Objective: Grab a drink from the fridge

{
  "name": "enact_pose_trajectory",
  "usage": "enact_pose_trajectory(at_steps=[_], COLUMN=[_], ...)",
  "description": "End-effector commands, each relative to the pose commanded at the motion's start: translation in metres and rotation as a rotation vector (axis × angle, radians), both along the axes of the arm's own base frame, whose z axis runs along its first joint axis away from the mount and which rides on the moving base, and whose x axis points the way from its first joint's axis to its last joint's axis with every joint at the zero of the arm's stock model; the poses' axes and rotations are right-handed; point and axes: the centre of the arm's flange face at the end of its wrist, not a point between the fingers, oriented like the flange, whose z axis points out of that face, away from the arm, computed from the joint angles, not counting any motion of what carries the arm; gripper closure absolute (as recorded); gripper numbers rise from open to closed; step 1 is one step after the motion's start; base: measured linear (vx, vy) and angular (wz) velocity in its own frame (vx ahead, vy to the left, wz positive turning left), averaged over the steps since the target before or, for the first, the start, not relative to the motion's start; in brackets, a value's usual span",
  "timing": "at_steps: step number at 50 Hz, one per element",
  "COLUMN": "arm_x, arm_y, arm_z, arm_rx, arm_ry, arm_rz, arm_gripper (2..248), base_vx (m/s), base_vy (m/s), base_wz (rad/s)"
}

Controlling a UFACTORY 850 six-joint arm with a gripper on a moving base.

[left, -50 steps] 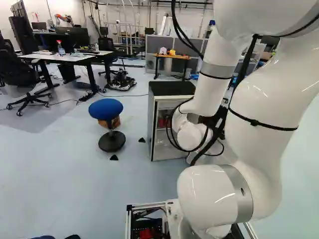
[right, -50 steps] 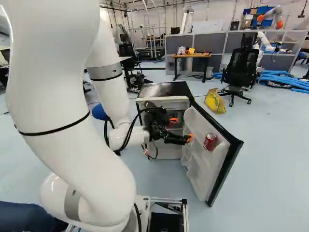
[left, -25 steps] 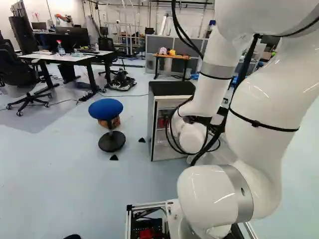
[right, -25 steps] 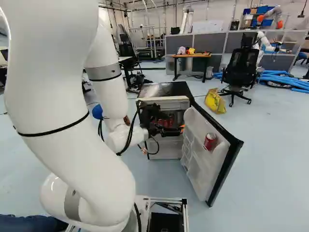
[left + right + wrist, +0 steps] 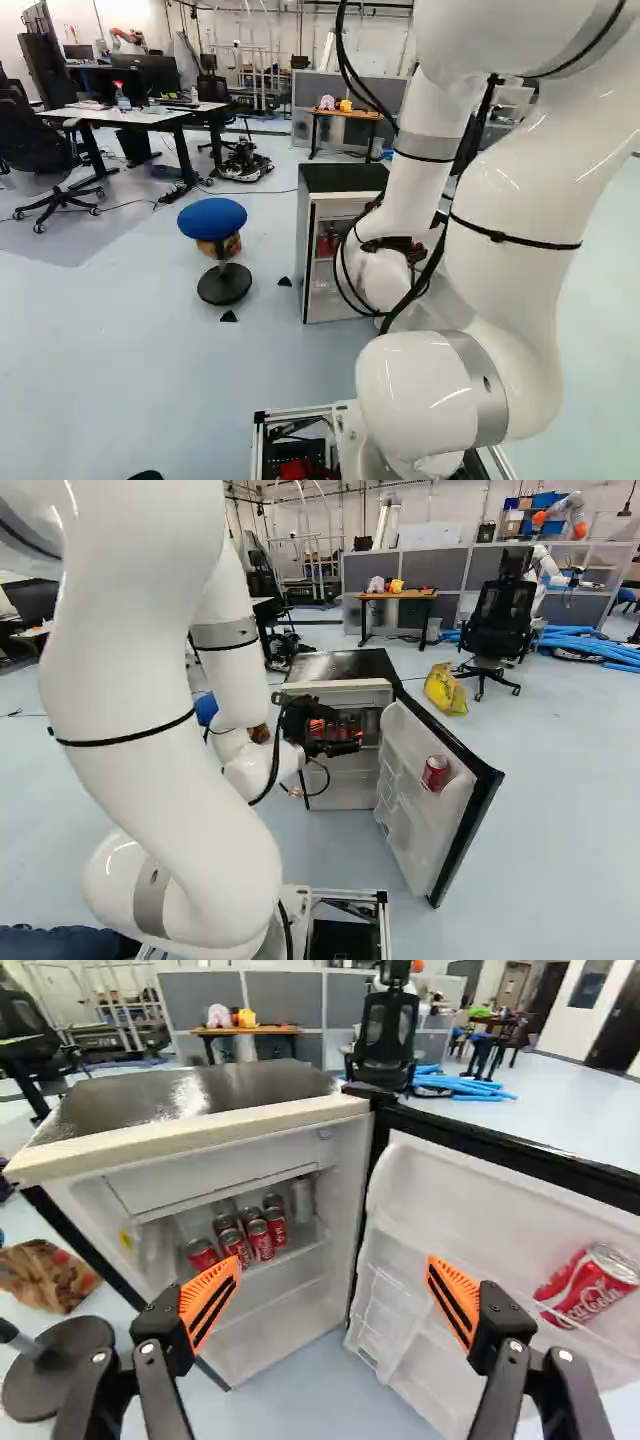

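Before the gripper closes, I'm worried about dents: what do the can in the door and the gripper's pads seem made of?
The can looks like metal, by its silvery bare lid, with a glossy red printed coat; which metal, I cannot tell. The pads look like rubber or flexible plastic: matt orange, with ridged edges and dark slots.

The fridge (image 5: 330, 178) stood ahead of the jaws, a blue stool (image 5: 212, 218) to their left, a desk (image 5: 140, 117) farther beyond.
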Motion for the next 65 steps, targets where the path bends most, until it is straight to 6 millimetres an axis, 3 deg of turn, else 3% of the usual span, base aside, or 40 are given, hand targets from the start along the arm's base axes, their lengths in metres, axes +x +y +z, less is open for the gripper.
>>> enact_pose_trajectory(at_steps=[21, 65], arm_x=[0.009, 0.019], arm_y=[0.016, 0.016], arm_z=[-0.020, -0.065], arm_rx=[0.016, 0.033], arm_ry=[0.057, 0.167], arm_rz=[0.194, 0.197], arm_gripper=[3, 3], base_vx=[0.000, 0.000], base_vy=[0.000, 0.000], base_wz=[0.000, 0.000])
